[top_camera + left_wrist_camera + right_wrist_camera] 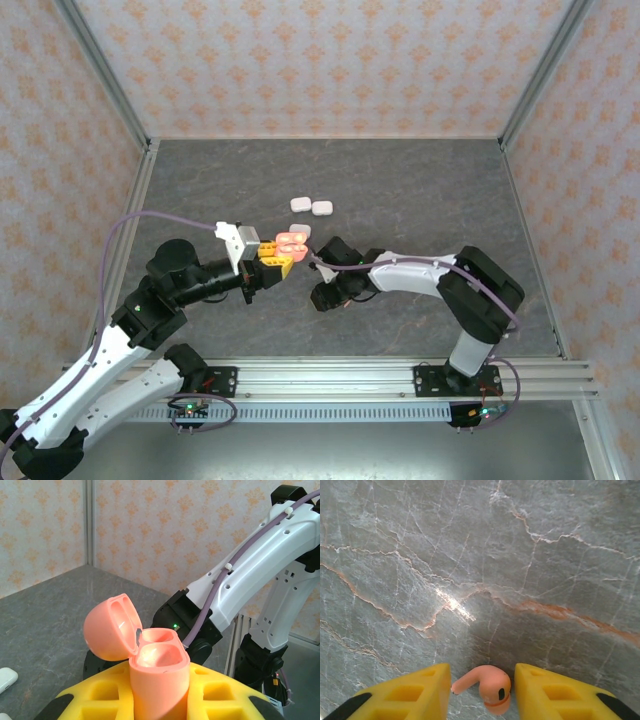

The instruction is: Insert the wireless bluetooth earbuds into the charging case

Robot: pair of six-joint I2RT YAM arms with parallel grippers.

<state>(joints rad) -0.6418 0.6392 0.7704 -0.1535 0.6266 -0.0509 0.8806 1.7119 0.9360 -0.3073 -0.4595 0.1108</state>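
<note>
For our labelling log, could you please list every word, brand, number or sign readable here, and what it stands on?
No legible text in any view.
Coral-pink charging case: plain, no print.
Pink earbud: a dark oval mark, no letters.
White cases: too small to tell.
Boards at the arm bases: too small to read.

The coral charging case (160,680) and earbud (490,685) look like smooth plastic; the table (470,555) resembles veined, slightly shiny stone.

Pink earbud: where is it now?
Right wrist view, bottom centre: the pink earbud sits between the yellow fingers of the right gripper, over the marbled table.
</note>
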